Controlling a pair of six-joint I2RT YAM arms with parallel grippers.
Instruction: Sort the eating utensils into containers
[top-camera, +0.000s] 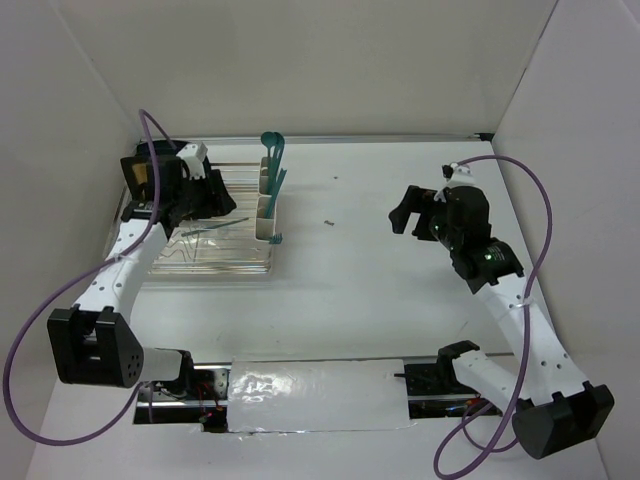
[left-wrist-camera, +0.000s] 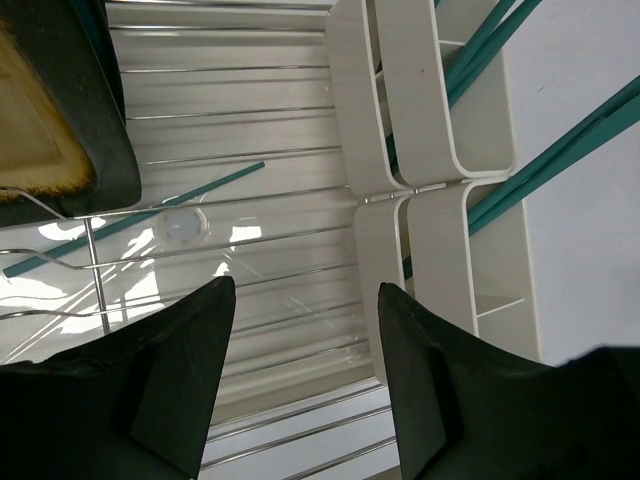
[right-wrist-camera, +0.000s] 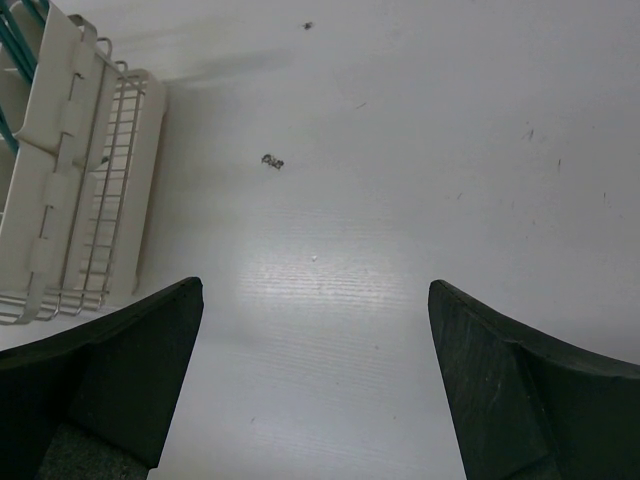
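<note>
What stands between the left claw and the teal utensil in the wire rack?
Nothing solid: the left claw hovers open above the slim teal plastic utensil; only thin wires of the clear rack cross it.

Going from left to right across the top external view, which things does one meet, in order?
Dark plate → left gripper → cream-white containers → small dark speck → right gripper.

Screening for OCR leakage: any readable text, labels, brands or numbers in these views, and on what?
No readable text in any view.
The containers, dish rack and plate show no lettering.
The dark mark on the table is too small to tell; it looks like a speck rather than print.
</note>
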